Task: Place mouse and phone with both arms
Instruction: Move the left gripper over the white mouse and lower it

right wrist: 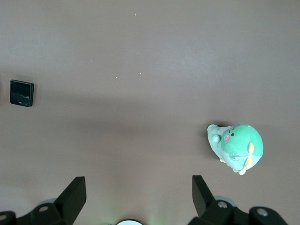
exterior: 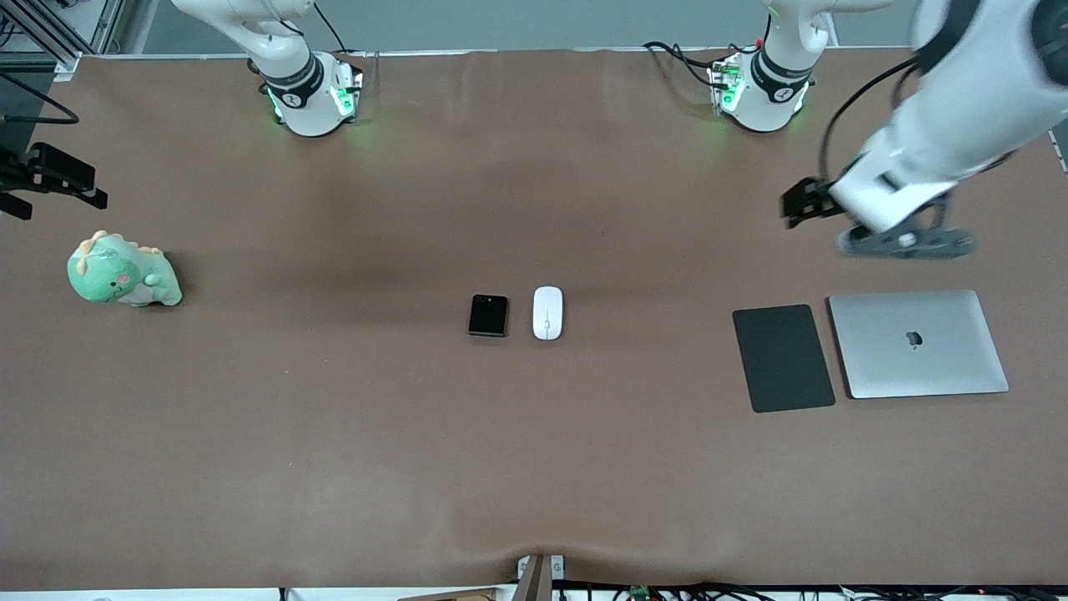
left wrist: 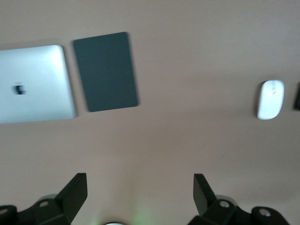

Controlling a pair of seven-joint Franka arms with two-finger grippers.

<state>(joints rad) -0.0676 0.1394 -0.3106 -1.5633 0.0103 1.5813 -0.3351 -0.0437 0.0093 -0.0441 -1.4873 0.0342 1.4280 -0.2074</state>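
From the front camera, the phone (exterior: 488, 315) and the mouse (exterior: 547, 313) lie side by side mid-desk, close but apart, phone toward the right arm's end, mouse toward the left arm's, and neither is gripped yet. The left end effector (exterior: 803, 203) hangs high over bare desk (exterior: 534, 467), with the dark grey pad (exterior: 783, 357) and the closed silver laptop (exterior: 918, 343) nearer the camera than that spot; the right end effector is at the far left edge of this view, with the right arm's base also showing. The sensible split looks like left arm to mouse, right arm to phone, each descending squarely so the neighbour isn't nudged. On the left wrist view, the left end effector (left wrist: 140, 190) is spread wide and empty, the mouse (left wrist: 270, 99) well off its centre, so it needs to travel before dropping; pad (left wrist: 106, 71) and laptop (left wrist: 35, 84) sit aside, clear of that path. On the right wrist view, the right end effector (right wrist: 139, 190) is equally wide and empty, the phone (right wrist: 22, 93) off to the edge, the green plush dinosaur (right wrist: 236, 147) well apart and no obstacle.
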